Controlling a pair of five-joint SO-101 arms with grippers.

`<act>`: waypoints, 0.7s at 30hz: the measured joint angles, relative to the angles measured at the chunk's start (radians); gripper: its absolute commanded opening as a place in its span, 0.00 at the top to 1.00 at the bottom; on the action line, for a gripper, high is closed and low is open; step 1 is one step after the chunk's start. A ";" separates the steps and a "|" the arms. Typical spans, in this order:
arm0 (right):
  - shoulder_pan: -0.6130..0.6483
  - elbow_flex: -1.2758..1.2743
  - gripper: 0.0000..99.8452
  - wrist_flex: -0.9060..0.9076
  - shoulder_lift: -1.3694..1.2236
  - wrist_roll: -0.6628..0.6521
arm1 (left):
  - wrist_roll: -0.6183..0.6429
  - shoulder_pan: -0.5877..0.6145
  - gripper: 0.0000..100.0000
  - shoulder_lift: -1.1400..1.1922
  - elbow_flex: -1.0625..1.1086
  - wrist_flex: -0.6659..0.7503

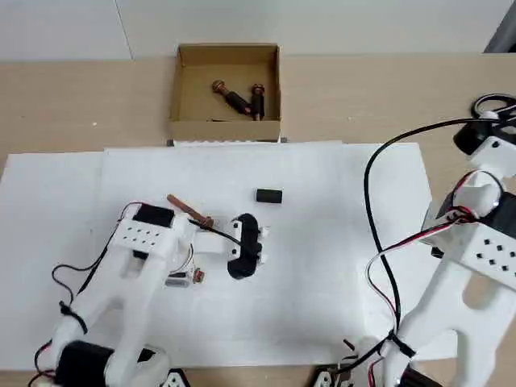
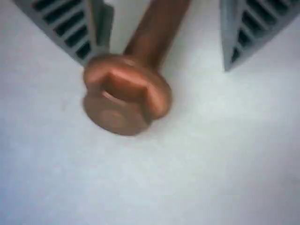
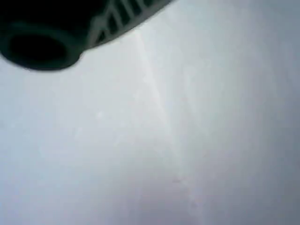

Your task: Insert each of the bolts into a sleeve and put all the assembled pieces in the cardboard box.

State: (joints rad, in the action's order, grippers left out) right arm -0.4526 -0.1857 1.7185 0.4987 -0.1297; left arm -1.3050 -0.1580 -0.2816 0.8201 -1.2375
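Observation:
A copper bolt (image 2: 126, 93) lies on the white sheet (image 1: 322, 274), its flanged head towards the left wrist camera. My left gripper (image 2: 164, 58) is open, with a grey finger on each side of the shaft; one finger (image 2: 75, 28) is close against the head. In the high view the bolt's head sticks out to the right of that gripper (image 1: 197, 222). My right gripper is shut on a black sleeve (image 3: 37, 44), one ribbed finger (image 3: 122, 18) beside it, held above the sheet. Another black sleeve (image 1: 268, 195) lies loose mid-sheet.
The cardboard box (image 1: 182, 97) stands at the back edge of the sheet with two assembled pieces (image 1: 239, 98) inside. The right arm (image 1: 476, 250) rises at the right side, with cables looping over the sheet. Bare wooden table surrounds the sheet.

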 measured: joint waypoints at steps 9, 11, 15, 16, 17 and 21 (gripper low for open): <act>0.000 0.000 1.00 0.000 0.000 0.000 | 0.000 -0.002 0.92 0.117 -0.044 -0.003; 0.000 0.000 1.00 0.000 0.000 0.000 | -0.002 -0.003 0.94 0.130 -0.046 -0.006; 0.000 0.000 1.00 0.000 0.000 0.000 | -0.002 -0.011 0.97 0.150 -0.046 -0.008; 0.000 0.000 1.00 0.000 0.000 0.000 | -0.002 -0.012 0.98 0.153 -0.046 -0.008; 0.000 0.000 1.00 0.000 0.000 0.000 | -0.002 -0.012 0.99 0.155 -0.046 -0.008; 0.000 0.000 1.00 0.000 0.000 0.000 | -0.002 -0.012 1.00 0.158 -0.064 -0.060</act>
State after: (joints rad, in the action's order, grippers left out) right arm -0.4526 -0.1857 1.7185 0.4987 -0.1297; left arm -1.3065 -0.1703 -0.1235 0.7557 -1.2973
